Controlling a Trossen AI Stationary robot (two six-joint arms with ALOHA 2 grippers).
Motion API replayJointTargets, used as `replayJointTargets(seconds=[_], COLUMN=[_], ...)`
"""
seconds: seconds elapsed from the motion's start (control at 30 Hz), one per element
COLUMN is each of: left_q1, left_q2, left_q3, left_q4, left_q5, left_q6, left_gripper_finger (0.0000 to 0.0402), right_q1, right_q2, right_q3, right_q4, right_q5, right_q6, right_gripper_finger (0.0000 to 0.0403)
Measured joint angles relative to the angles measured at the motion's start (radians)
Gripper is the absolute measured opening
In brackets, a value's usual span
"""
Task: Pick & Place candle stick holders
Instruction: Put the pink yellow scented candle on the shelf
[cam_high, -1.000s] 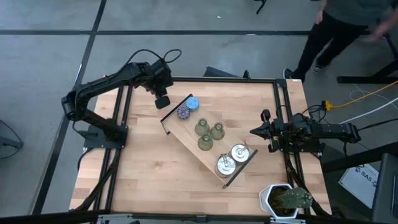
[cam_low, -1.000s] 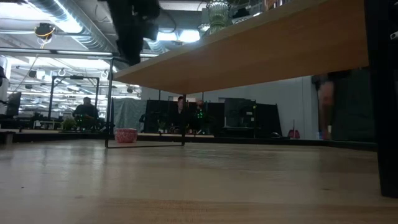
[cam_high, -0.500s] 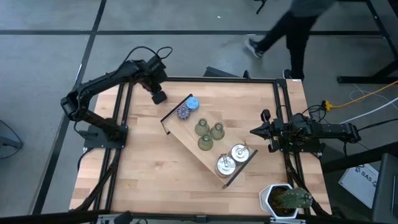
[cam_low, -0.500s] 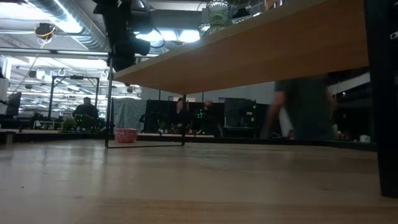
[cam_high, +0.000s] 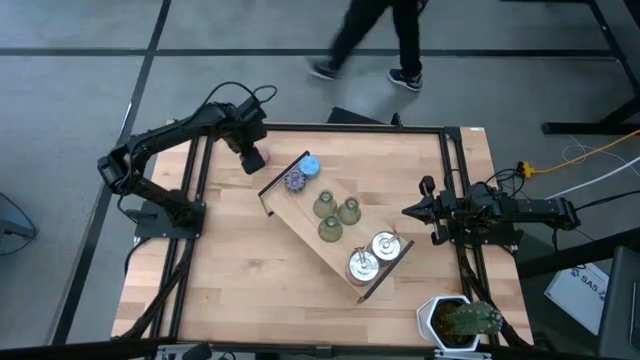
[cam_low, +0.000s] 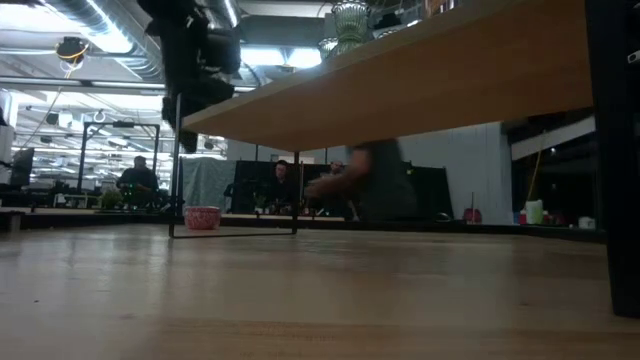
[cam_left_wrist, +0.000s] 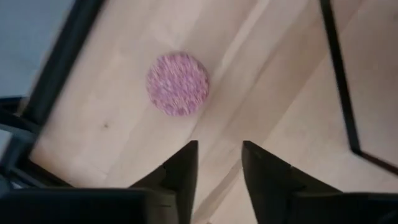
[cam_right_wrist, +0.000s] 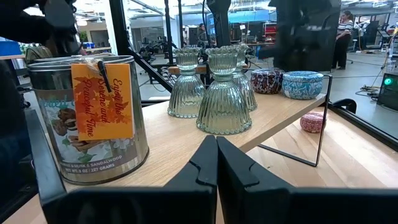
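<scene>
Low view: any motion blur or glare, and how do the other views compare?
Low view: the person walking behind the table is smeared, and ceiling lights glare at the top. High view: the walker's legs are slightly blurred, the table sharp. Left wrist view: soft overall, the pink holder fuzzy. Right wrist view: the glass holders crisp.

Speckled pink holder (cam_left_wrist: 178, 83) sits on pale wood near the table's (cam_high: 230, 260) back left corner. On the wooden tray (cam_high: 300, 232): blue-patterned holder (cam_high: 309, 166), mottled purple one (cam_high: 294, 181), three olive-green (cam_high: 333, 215), two shiny silver (cam_high: 373, 254).
</scene>
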Motion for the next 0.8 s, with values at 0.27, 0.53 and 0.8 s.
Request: replayJointTargets(seconds=[0.27, 0.53, 0.8], left_q1=[0.002, 0.072, 0.134], left_q2=[0.0, 0.0, 0.0], left_q3=[-0.12, -0.153, -0.153], left_q4=[0.108, 0.19, 0.307], left_q5=[0.002, 0.093, 0.125], left_q6=[0.053, -0.018, -0.133], left_gripper_finger=[0.0199, 0.0252, 0.0278], right_q1=[0.0, 0.0, 0.0], right_q2=[0.0, 0.0, 0.0], right_q3=[0.0, 0.0, 0.0], right_q4=[0.0, 0.0, 0.0], right_q5=[0.0, 0.0, 0.0], right_q6=[0.0, 0.0, 0.0], right_gripper_finger=[0.0001, 0.0001, 0.0001])
